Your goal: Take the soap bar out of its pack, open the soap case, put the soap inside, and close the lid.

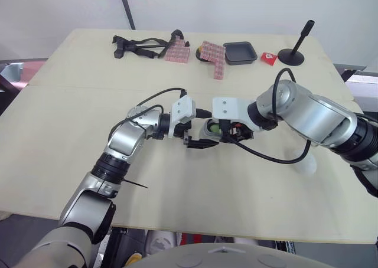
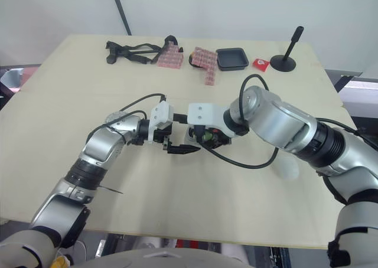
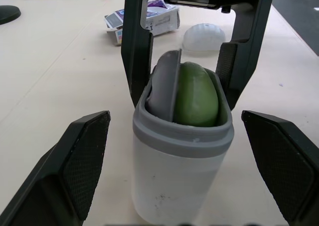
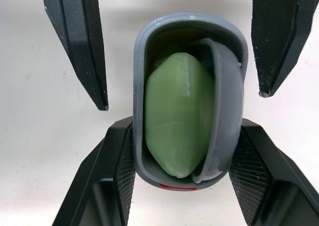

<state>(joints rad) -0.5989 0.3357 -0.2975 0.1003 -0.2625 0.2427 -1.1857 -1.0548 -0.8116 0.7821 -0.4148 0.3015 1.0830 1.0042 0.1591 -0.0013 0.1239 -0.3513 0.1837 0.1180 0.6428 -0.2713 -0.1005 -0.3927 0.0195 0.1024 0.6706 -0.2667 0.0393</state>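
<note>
One soap case (image 4: 227, 114) in right tool (image 4: 184, 131)

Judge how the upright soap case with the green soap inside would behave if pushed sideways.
Probably tippy: the soap case stands tall on its narrow end. Its smooth plastic wall looks slippery, so the fingers of the right gripper might slide. The soap sits beside a grey insert and may shift.

Head cams look down over the whole table (image 1: 71, 103) from its near edge. Wrist cams sit right up close, facing each other across the soap case (image 3: 182, 176).
</note>
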